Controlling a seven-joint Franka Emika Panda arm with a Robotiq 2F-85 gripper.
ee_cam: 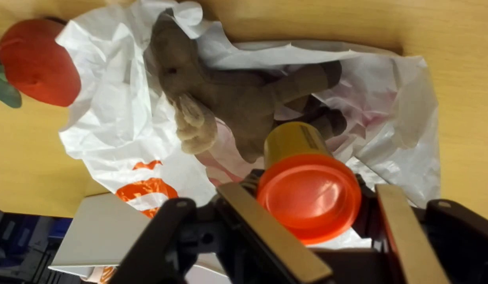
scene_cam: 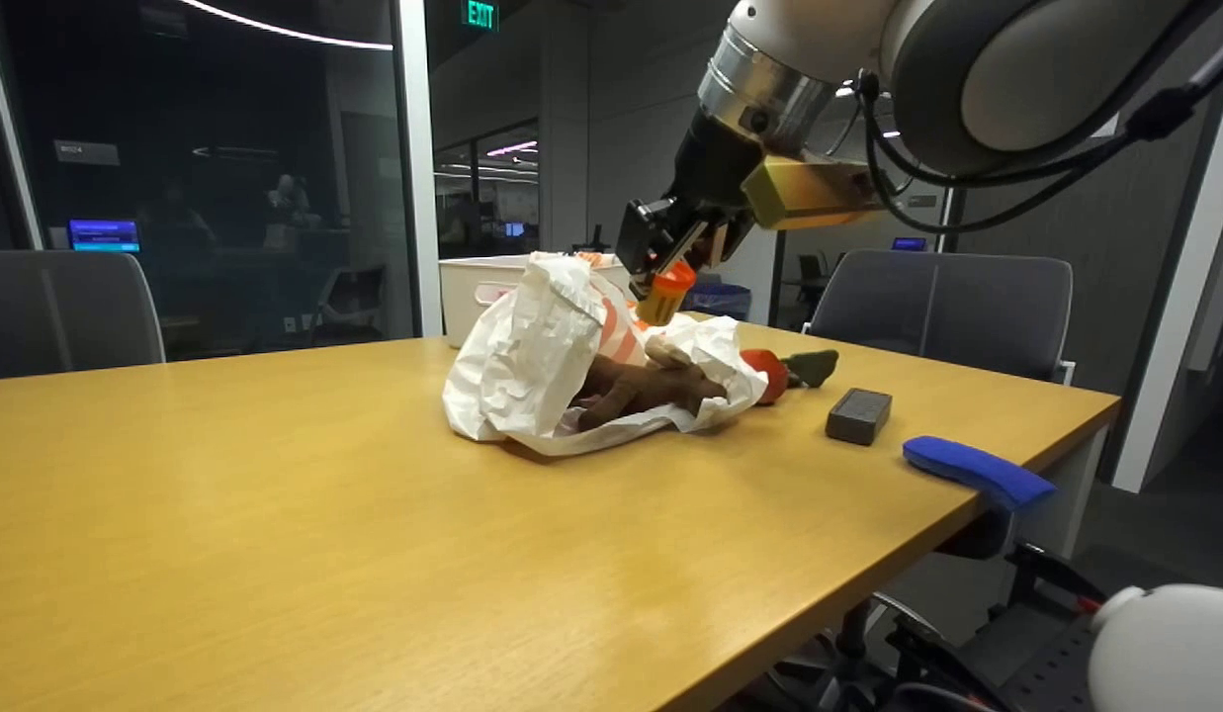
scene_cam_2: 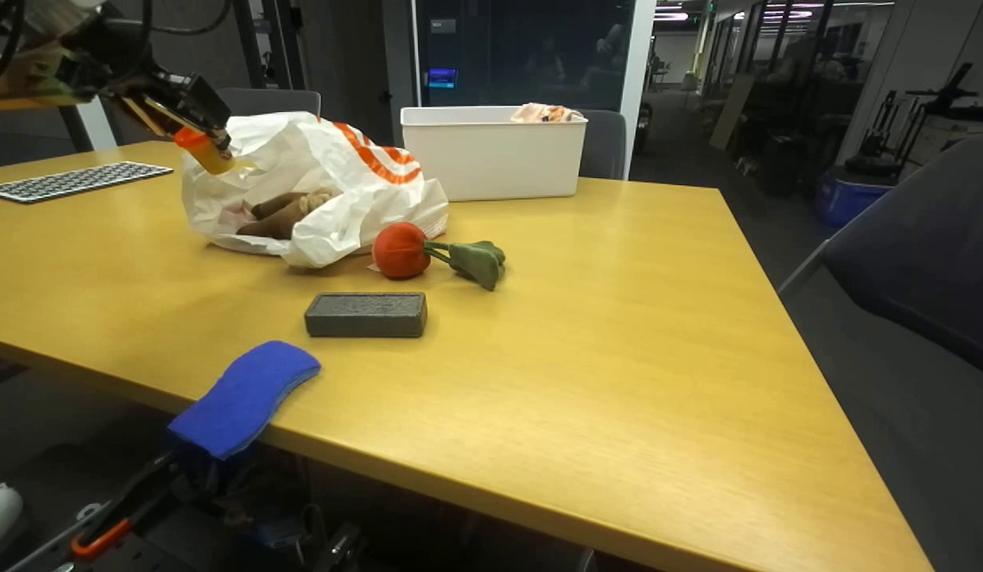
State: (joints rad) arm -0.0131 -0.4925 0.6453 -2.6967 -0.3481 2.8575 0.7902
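Tub [ee_cam: 307, 183] in downward-slanted end effector [scene_cam: 672, 273], bag [scene_cam: 517, 361] below

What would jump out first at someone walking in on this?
Probably the orange-lidded yellow tub, gripped in the hand above the crumpled white bag. Next, the brown plush animal lying in the bag's opening, and the red, leafy toy vegetable on the table beside the bag.

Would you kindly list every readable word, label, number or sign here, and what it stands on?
"EXIT" on the green sign.
Too blurred: grey plate, blue screens, print on the yellow jar.
Too small: keys of the keyboard.
White bag: orange marks, no legible letters.
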